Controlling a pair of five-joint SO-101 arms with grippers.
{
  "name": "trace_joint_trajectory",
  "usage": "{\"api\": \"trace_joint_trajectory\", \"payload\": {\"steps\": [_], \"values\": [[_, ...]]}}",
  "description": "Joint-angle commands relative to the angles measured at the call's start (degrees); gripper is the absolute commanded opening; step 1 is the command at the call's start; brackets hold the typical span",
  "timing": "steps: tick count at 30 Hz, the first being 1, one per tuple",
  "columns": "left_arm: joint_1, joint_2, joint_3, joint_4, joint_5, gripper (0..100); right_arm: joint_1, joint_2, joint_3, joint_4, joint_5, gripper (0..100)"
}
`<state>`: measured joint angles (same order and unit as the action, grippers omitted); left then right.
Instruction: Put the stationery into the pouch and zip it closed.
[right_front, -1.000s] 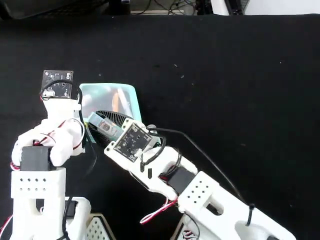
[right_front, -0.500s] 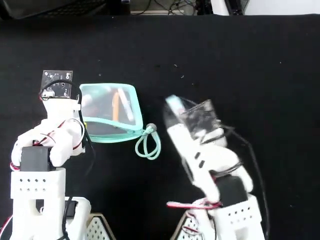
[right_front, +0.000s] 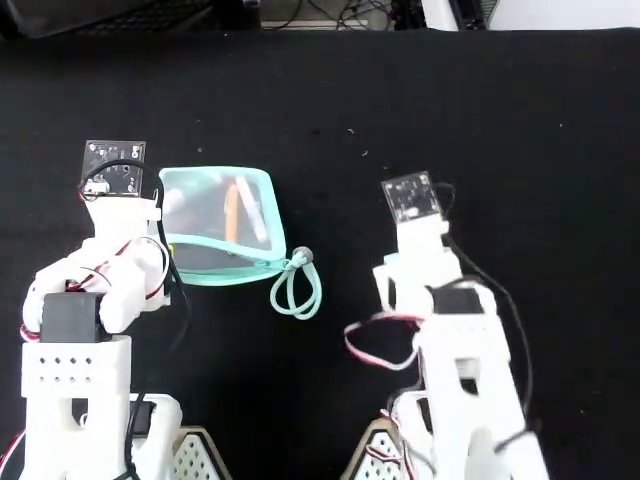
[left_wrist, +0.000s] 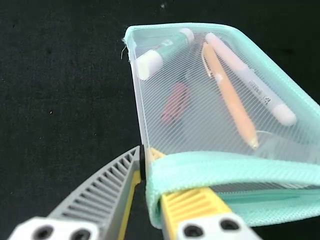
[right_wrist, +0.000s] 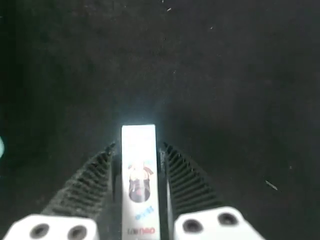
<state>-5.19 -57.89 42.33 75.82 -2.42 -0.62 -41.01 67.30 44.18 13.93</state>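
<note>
The clear, mint-trimmed pouch (right_front: 215, 222) lies left of centre, with an orange pen (left_wrist: 230, 100), a white pen (left_wrist: 250, 82), a white-capped tube (left_wrist: 160, 52) and a small red item (left_wrist: 174, 102) inside. Its zipper edge (right_front: 225, 268) faces the arms and shows a dark gap. A mint cord loop (right_front: 296, 290) trails from the zipper end. My left gripper (left_wrist: 146, 160) is shut on the pouch's near corner. My right gripper (right_wrist: 137, 147) hangs over bare cloth right of the pouch, shut on a white eraser-like block (right_wrist: 138, 175).
The black cloth (right_front: 520, 150) covers the whole table, with bare room behind and to the right of the pouch. The right arm (right_front: 440, 300) stands upright about a hand's width from the cord loop. Cables and equipment line the far edge (right_front: 330, 15).
The right arm left the pouch's mouth and swung right and back to an upright stand, still with the white block in its gripper. The left arm and pouch stayed put.
</note>
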Motion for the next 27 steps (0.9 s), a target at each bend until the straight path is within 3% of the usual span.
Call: {"api": "trace_joint_trajectory", "payload": {"steps": [1,9,16,23,27], "values": [[-0.3,0.0,-3.4,0.4,-0.1,3,0.6,12.4,-8.0,-3.7,-3.1,1.2],[-0.3,0.0,-3.3,0.4,-0.2,3,0.6,34.8,-20.8,-0.3,-6.9,1.8],[-0.3,-0.3,-2.2,0.2,-2.3,3,-3.2,40.0,-31.5,13.8,-4.0,24.7],[-0.3,-0.4,-2.2,0.4,-2.4,3,-3.4,39.9,-39.4,22.5,-1.1,13.7],[-0.3,-0.4,-2.2,0.4,-2.4,3,-3.3,42.2,-43.4,25.6,1.7,12.5]]}}
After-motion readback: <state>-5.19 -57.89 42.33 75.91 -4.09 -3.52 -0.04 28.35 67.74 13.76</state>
